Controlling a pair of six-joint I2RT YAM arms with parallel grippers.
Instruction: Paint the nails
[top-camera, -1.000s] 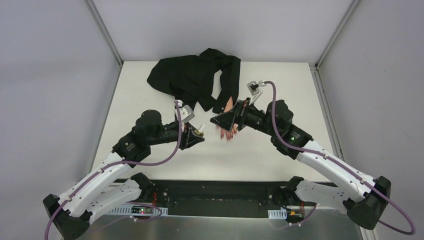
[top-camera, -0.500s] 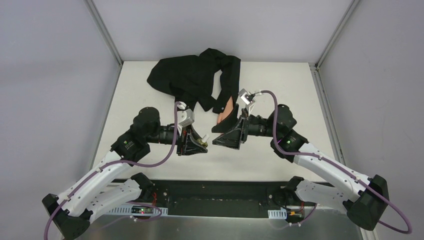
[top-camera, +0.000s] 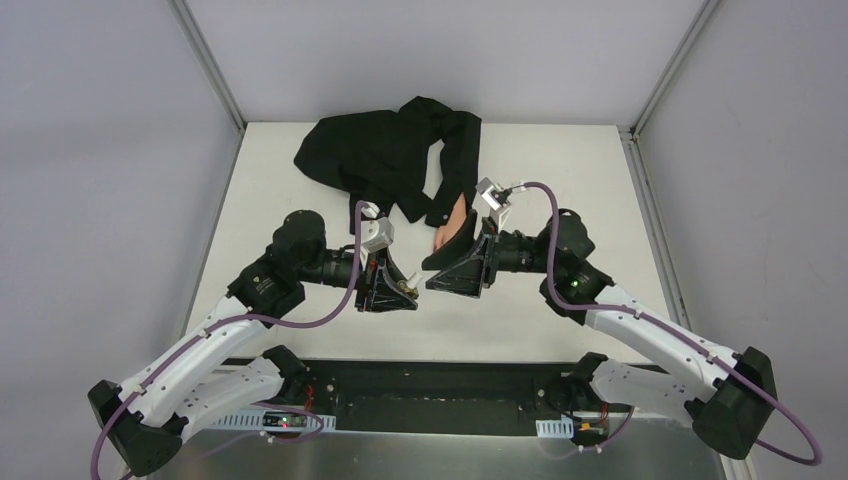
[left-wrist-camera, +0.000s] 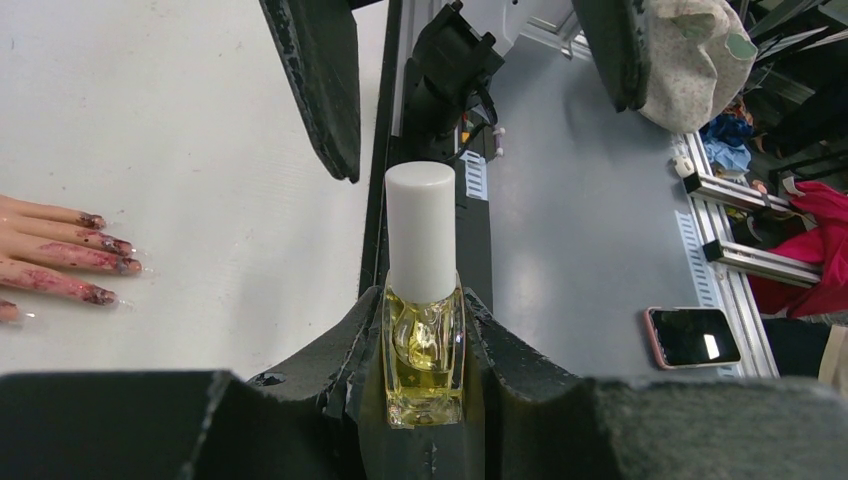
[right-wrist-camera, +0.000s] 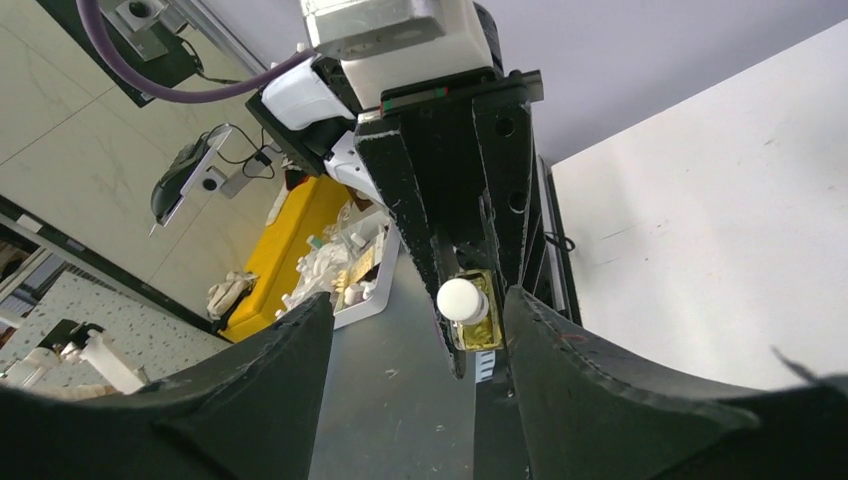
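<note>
Overhead camera looks down from behind; the wrist cameras face each other closely, sharing the polish bottle (left-wrist-camera: 422, 300).

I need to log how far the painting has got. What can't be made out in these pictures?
- Left wrist: the left edge cuts off the mannequin hand; its nails are too small to judge coverage.
- Top external: the right gripper covers the nails entirely.
- Right wrist: no nails in view.
- Both wrist views: the white cap hides whatever sits under it on the bottle in the left gripper.

Left gripper (top-camera: 407, 291) clamped, right gripper (top-camera: 432, 277) spread wide, tips facing, seemingly almost touching.
</note>
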